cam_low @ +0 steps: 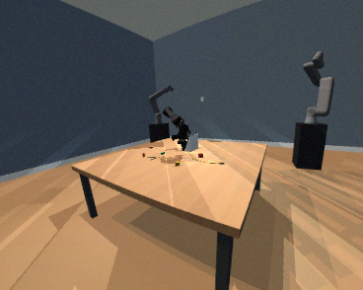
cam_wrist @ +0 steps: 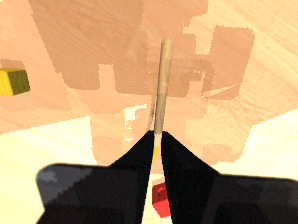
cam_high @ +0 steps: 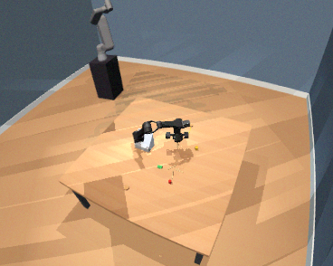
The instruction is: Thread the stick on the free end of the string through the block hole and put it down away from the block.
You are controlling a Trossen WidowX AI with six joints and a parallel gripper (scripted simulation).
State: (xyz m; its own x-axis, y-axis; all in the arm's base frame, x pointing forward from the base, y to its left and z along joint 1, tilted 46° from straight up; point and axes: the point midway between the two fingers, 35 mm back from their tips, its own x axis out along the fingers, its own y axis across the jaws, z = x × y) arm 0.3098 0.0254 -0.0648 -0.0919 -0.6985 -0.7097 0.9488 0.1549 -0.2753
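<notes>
My gripper (cam_wrist: 157, 135) (cam_high: 177, 140) (cam_low: 184, 149) is shut on the thin wooden stick (cam_wrist: 164, 75), held above the table. The stick points away from the fingers. The yellow string (cam_wrist: 156, 152) shows just behind the fingertips and, in the exterior view, the string (cam_low: 197, 159) runs over the table to its far end at the right, where the button (cam_low: 222, 163) is small and unclear. A red block (cam_wrist: 161, 201) (cam_low: 200, 155) is on the table, partly behind the fingers in the wrist view; a dark patch marks its face, but I cannot tell a hole.
A yellow cube (cam_wrist: 14, 82) (cam_high: 196, 147) (cam_low: 178, 164) lies to one side. A green piece (cam_high: 159, 166) (cam_low: 163, 153), a small red piece (cam_high: 170, 181) (cam_low: 143, 155) and several loose sticks lie farther off. A small tan object (cam_high: 127, 187) is near one table edge. A pale box shape (cam_high: 145, 142) stands by the arm.
</notes>
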